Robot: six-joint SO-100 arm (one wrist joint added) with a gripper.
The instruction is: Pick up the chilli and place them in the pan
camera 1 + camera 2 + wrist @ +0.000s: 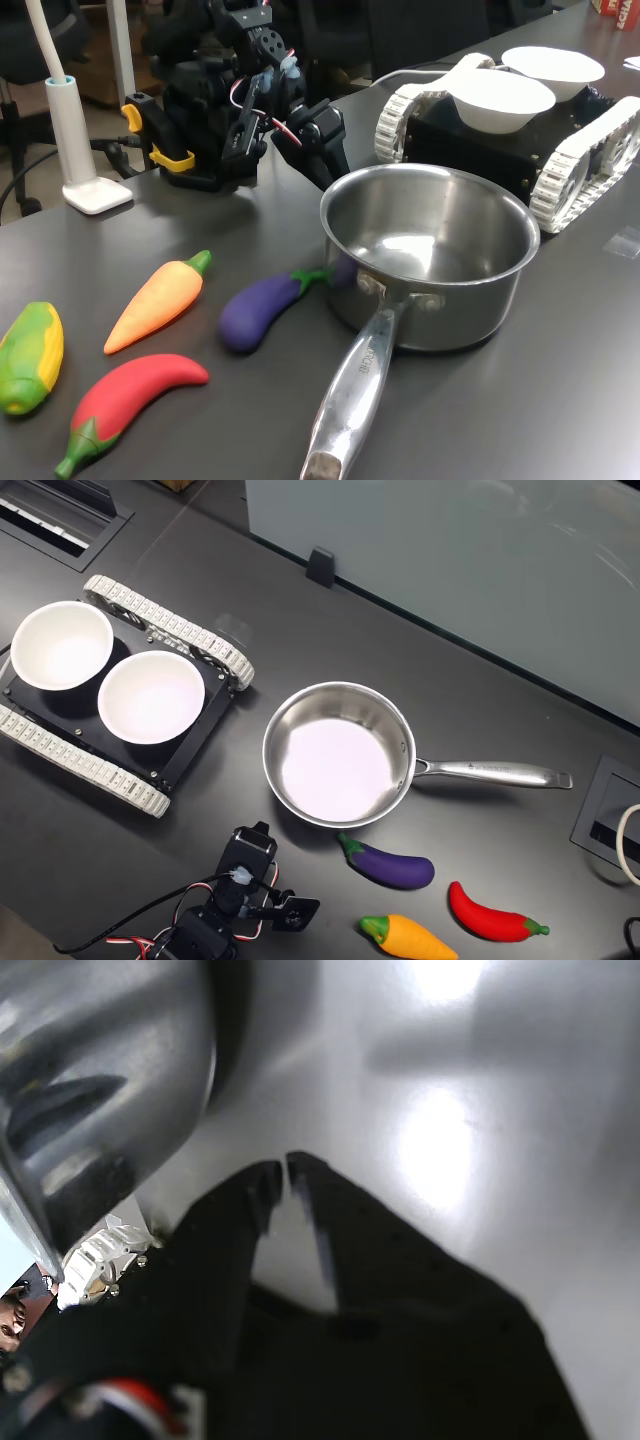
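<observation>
Claw (288,1168): in the wrist view the two black fingers meet at their tips with only a sliver of light between them, and nothing sits in that sliver. Pressed together, empty. It hangs low over the dark table (560,380) just beside the outer wall of the pan (430,255).

In the first exterior view the arm (255,95) sits folded near its base, reaching down at about 10 o'clock from the pan. The pan's bowl holds nothing; its long handle runs toward 7 o'clock in the first exterior view.

Chilli (130,395): lies flat on the table, well apart from the claw, with the eggplant (265,310) between. In the second exterior view the chilli (495,913) is at roughly 4 o'clock from the pan, below the handle, just beside the carrot (410,937).

Step in hand, as judged: the start, with the reach not yet made and the chilli untouched.

Next move calls for: spreading the fingers, carrying the claw past the eggplant, lining up across the chilli's narrow width, and descending without nudging the carrot.
</observation>
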